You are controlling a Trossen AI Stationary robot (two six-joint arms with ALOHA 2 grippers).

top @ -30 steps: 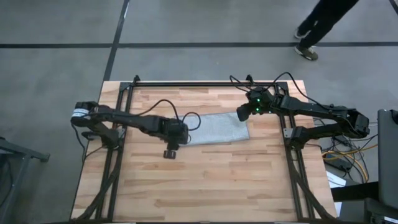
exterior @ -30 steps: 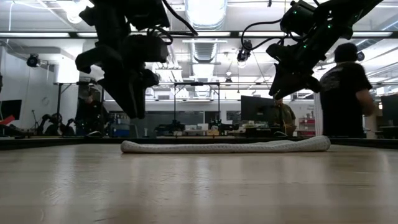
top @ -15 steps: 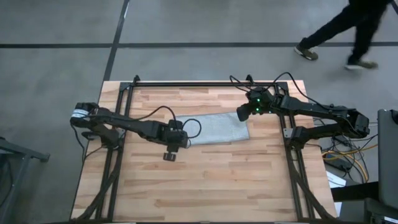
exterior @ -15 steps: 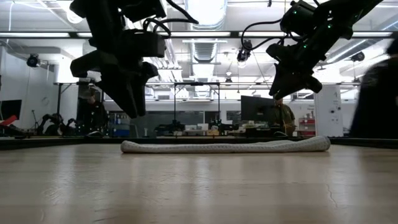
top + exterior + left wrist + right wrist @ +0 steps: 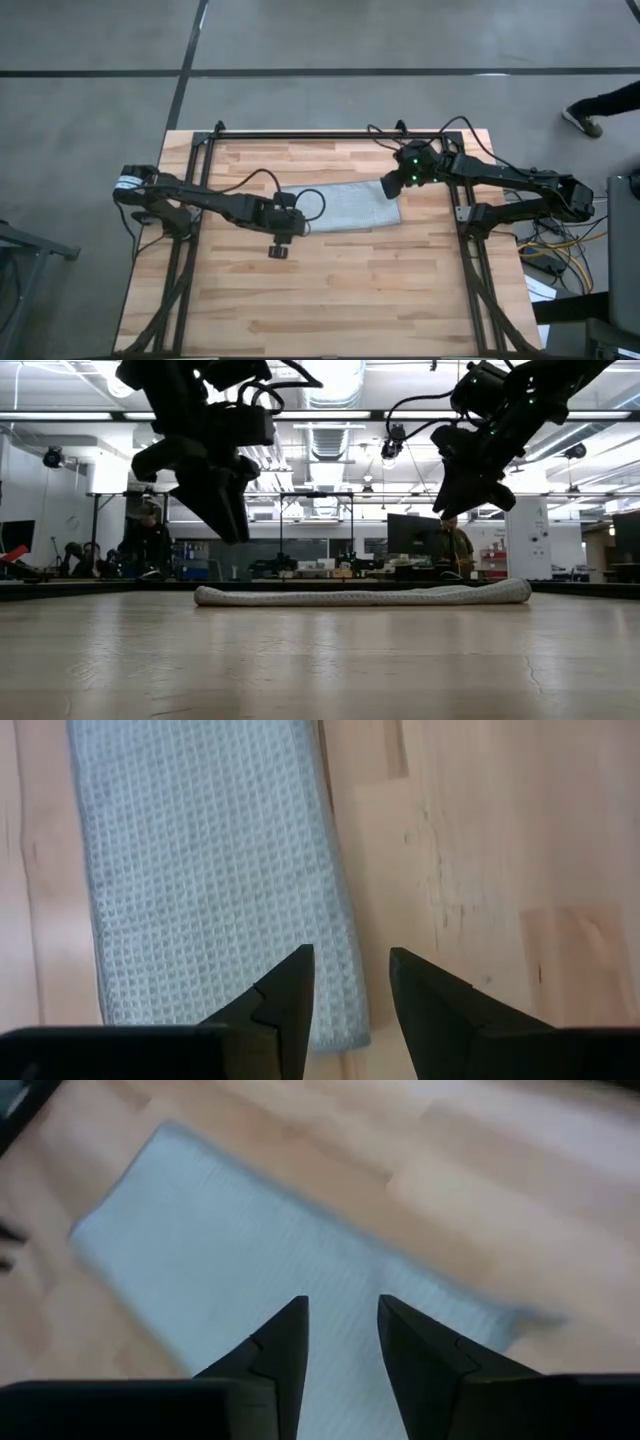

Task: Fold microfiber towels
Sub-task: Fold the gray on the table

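The light grey-blue microfiber towel [image 5: 345, 207] lies flat on the wooden table as a long folded strip, running left to right. In the low view the towel [image 5: 360, 596] shows as a low, thick band. My left gripper [image 5: 288, 224] hovers open above the strip's left end; its fingers [image 5: 285, 1005] stand over the towel's [image 5: 200, 870] long edge with nothing between them. My right gripper [image 5: 392, 184] hovers open above the strip's right end, over the towel [image 5: 250, 1270], also with nothing between its fingers. Both grippers [image 5: 228, 525] [image 5: 470, 500] hang clear of the cloth.
Black frame rails [image 5: 330, 134] run along the table's far edge and down both sides. Bare wood [image 5: 330, 290] stretches from the towel to the near edge. A person's foot [image 5: 585, 118] shows on the floor beyond the far right corner.
My left gripper has turned at the wrist and swung a little toward the towel's left end, staying open and above the cloth. The towel has not moved. A person has walked off to the right behind the table.
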